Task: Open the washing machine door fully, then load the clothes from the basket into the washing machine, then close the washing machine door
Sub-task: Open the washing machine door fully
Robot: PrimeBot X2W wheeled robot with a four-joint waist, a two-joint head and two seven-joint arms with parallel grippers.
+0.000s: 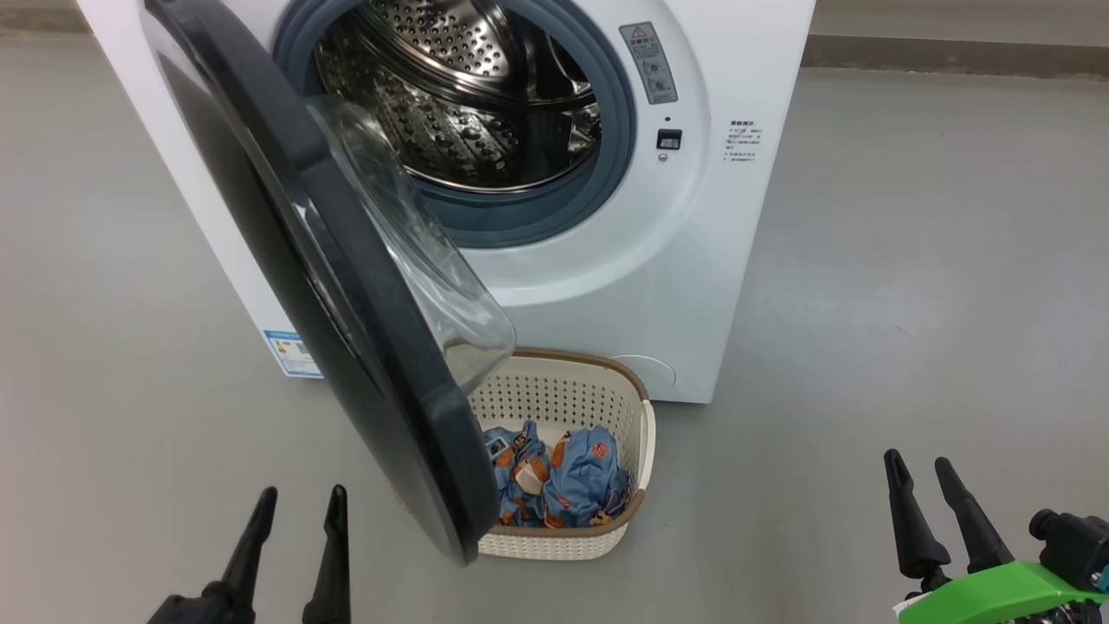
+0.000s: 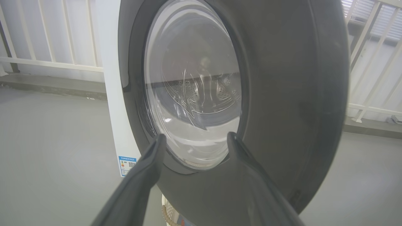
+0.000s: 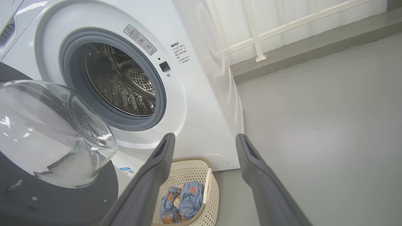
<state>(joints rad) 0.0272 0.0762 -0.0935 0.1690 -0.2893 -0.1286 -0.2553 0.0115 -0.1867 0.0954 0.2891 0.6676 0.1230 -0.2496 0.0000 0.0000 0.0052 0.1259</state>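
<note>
The white washing machine (image 1: 606, 260) stands ahead with its steel drum bare. Its black-rimmed door (image 1: 346, 303) hangs partly open, swung out over the cream basket (image 1: 645, 442) on the floor. Light blue printed clothes (image 1: 563, 477) lie bunched inside the basket (image 3: 211, 188). My left gripper (image 1: 299, 494) is open at the lower left, just left of the door's lower edge, facing the door's outer side (image 2: 282, 94). My right gripper (image 1: 917, 461) is open at the lower right, well right of the basket. The clothes (image 3: 185, 201) show between its fingers in the right wrist view.
Grey floor (image 1: 910, 260) spreads on both sides of the machine. A low kerb (image 3: 298, 50) and white railing run behind it. A blue label (image 1: 290, 351) sits low on the machine's left side. The glass bowl (image 3: 53, 131) bulges from the door's inner face.
</note>
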